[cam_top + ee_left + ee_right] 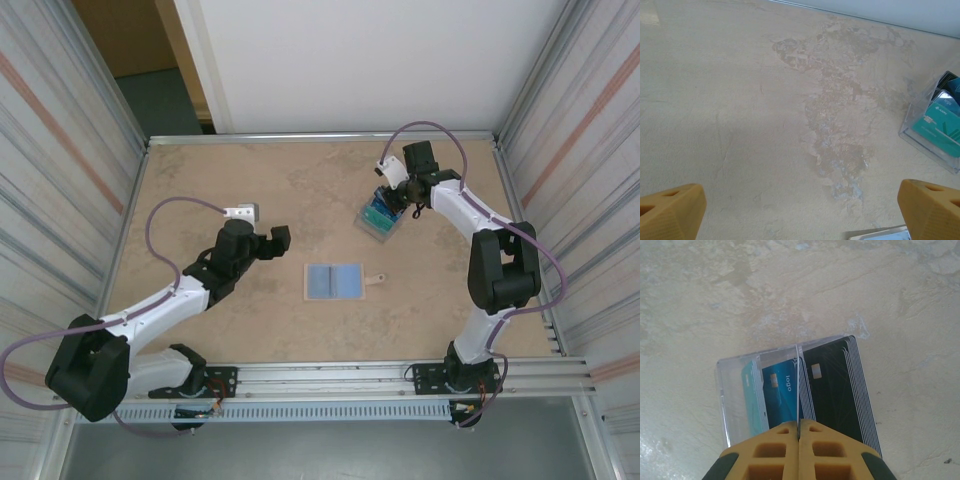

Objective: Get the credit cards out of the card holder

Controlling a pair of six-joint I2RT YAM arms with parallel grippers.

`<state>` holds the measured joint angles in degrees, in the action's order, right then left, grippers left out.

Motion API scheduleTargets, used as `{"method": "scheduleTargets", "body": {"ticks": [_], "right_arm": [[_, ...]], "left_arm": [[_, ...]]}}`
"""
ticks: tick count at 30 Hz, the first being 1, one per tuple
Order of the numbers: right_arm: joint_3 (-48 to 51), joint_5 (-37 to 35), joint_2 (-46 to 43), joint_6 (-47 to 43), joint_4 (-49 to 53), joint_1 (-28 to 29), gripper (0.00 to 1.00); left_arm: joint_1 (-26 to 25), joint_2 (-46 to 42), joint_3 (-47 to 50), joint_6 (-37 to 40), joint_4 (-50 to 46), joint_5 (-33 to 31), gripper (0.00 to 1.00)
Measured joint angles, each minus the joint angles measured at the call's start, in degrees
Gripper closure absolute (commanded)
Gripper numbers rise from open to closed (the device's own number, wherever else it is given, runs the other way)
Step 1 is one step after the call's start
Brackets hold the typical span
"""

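Clear tray (pixel 935 125) cut off by frame edge, past the left arm's fingers (pixel 932 210). Card holder (pixel 880 234) cropped to a corner beside one finger. Tray's near end hidden under the right arm's fingers (pixel 775 460), closed; any grip undetermined.

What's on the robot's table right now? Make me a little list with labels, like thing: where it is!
card holder: lies open and flat mid-table, snap tab toward the right arm's side
clear tray: farther back on the right arm's side
credit cards: teal, blue and dark ones standing on edge in the tray
left gripper: open, above bare table beside the holder
right gripper: shut, over the tray; a thin edge runs up to it, held or not I cannot tell
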<state>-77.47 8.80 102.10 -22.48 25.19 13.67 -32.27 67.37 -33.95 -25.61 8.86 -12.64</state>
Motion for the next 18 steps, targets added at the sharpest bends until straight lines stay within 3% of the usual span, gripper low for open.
{"method": "scheduleTargets", "body": {"ticks": [11, 18], "right_arm": [[-1.8, 0.2, 2.6, -1.2, 3.1, -0.2, 1.00], [-2.7, 0.2, 3.8, -1.7, 4.5, -0.2, 0.91]], "left_arm": [[0.5, 0.0, 0.0, -0.2, 0.0, 1.0, 0.01], [0.5, 0.0, 0.0, -0.2, 0.0, 1.1, 0.01]]}}
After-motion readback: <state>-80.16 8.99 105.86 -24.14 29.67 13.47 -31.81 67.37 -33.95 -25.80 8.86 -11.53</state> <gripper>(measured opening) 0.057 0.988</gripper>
